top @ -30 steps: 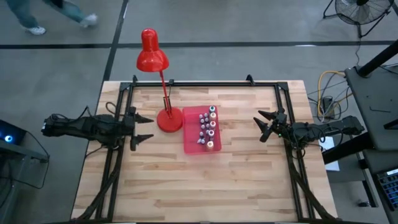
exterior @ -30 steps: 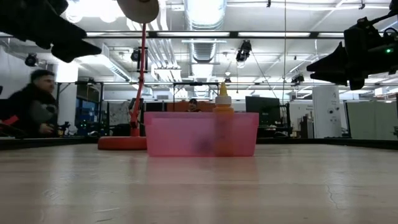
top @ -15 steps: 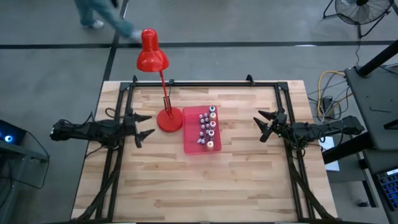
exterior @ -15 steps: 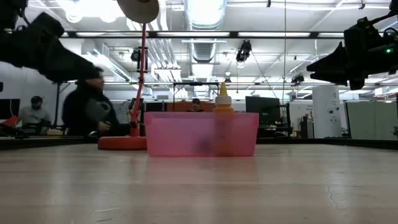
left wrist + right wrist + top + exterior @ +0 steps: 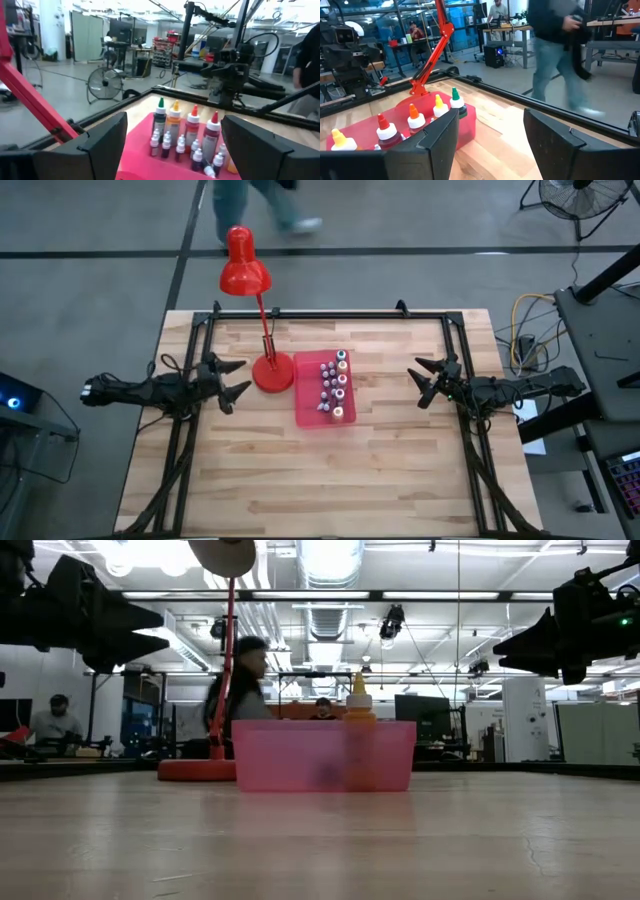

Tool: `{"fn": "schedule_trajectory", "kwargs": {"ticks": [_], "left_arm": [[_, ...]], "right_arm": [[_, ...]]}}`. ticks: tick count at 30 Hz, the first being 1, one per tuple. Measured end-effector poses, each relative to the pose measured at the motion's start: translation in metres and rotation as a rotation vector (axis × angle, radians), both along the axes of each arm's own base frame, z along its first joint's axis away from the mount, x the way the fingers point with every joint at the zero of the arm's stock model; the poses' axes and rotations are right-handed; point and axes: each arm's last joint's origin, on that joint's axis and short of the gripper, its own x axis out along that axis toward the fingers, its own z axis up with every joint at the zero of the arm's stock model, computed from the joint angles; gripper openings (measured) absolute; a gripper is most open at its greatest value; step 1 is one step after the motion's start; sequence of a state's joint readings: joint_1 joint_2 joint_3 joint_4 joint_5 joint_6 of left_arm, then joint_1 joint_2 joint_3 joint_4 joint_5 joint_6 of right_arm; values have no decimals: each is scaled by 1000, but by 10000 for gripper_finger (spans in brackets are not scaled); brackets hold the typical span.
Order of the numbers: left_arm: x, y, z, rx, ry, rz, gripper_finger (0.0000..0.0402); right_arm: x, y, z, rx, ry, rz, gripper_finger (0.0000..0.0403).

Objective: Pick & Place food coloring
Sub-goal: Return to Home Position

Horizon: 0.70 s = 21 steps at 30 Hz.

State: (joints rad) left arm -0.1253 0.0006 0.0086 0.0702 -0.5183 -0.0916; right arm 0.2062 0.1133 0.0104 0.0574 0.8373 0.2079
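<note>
No legible text, labels, brands or numbers on anything in view.

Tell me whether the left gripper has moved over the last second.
Yes. In the high view the left gripper has shifted slightly toward the lamp base, which has stayed put. Its fingers are open and hold nothing.

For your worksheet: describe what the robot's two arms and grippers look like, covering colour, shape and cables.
The left arm and right arm are dark, nearly black, slim and jointed, with thin dark cables looping along them. The left gripper and right gripper each carry two matte black, wedge-shaped fingers with flat angular faces. No markings show.
</note>
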Motion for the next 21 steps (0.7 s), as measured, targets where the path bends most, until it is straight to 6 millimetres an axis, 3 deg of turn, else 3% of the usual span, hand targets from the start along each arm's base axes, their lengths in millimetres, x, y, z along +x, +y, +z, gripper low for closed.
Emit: {"fn": "schedule_trajectory", "kwargs": {"ticks": [7, 21], "left_arm": [[0, 0, -1, 194, 90, 30, 293], [0, 0, -1, 173, 86, 29, 293]], "right_arm": [[0, 0, 0, -1, 1, 0, 215], [0, 0, 0, -1, 1, 0, 215]]}}
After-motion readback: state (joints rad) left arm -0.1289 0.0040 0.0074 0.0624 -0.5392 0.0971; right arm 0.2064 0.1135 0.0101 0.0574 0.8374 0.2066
